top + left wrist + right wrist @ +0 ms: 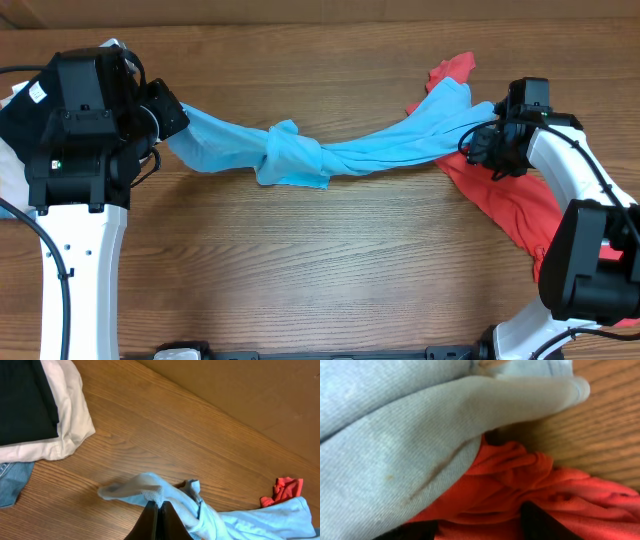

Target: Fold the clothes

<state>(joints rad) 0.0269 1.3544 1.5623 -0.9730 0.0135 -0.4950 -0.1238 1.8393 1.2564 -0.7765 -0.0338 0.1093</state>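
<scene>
Overhead: blue shirt strung twisted end to end, likely to pull it flat. Left gripper pinched on its edge; right gripper over red shirt, hold hidden, cannot tell.

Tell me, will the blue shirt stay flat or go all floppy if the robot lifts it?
Probably floppy: the blue shirt is twisted like a rope and bunched in the middle. Likely light, since the left gripper holds it by one pinched edge. It might tug the red shirt that touches it.
</scene>
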